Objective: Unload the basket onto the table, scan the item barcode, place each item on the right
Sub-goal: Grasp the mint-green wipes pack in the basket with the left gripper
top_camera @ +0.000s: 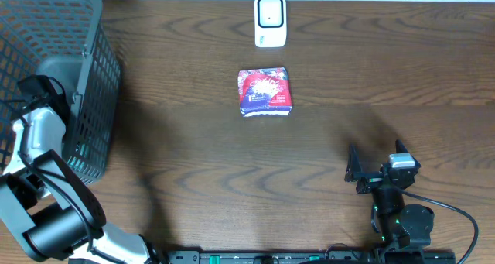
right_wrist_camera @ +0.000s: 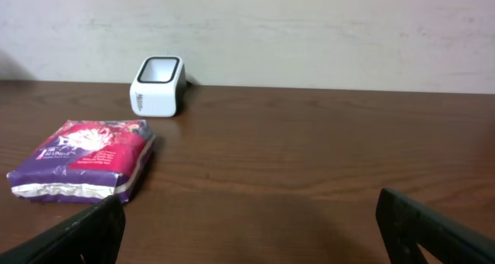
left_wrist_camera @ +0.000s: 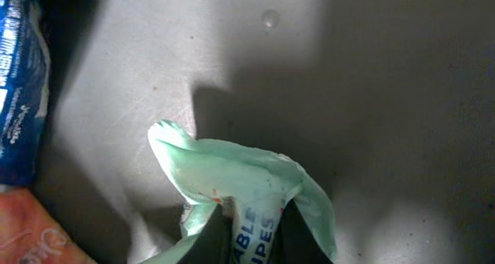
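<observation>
Pale green pack (left_wrist_camera: pixel 232 171) is pinched by left gripper (left_wrist_camera: pixel 251 231), jaws closed on it, inside grey basket (top_camera: pixel 97 78). Right gripper (top_camera: pixel 377 165) is held wide open, nothing gripped. Purple pack (top_camera: pixel 264 91) is laid near white scanner (top_camera: pixel 271 20), not touching.

The table (top_camera: pixel 232 179) is dark brown wood. A small white scanner (top_camera: pixel 271 20) sits at the far middle. A purple and red packet (top_camera: pixel 264 92) lies flat just in front of it. A grey basket (top_camera: pixel 104 86) stands far left.
</observation>
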{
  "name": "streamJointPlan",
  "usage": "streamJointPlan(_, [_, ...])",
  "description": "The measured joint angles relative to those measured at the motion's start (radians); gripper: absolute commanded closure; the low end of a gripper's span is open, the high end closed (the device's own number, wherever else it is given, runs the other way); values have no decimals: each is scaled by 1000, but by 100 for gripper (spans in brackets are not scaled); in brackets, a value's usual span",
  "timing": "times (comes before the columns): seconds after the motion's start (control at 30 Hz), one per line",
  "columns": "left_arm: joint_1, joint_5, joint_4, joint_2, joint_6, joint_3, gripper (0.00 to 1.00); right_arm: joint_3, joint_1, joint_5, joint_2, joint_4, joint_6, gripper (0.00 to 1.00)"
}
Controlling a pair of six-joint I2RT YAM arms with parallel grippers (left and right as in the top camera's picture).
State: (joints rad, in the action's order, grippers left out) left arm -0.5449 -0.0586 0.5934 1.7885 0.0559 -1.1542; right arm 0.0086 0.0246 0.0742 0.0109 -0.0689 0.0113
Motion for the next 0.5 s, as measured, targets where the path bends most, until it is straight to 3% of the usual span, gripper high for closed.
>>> streamJointPlan(0.27, [-5,1,45,-17,-44,-75,93,0,0,0,0,0,0,1])
streamJointPlan(0.5, [-5,78,-23,-288,-91,-198,93,0,0,0,0,0,0,1])
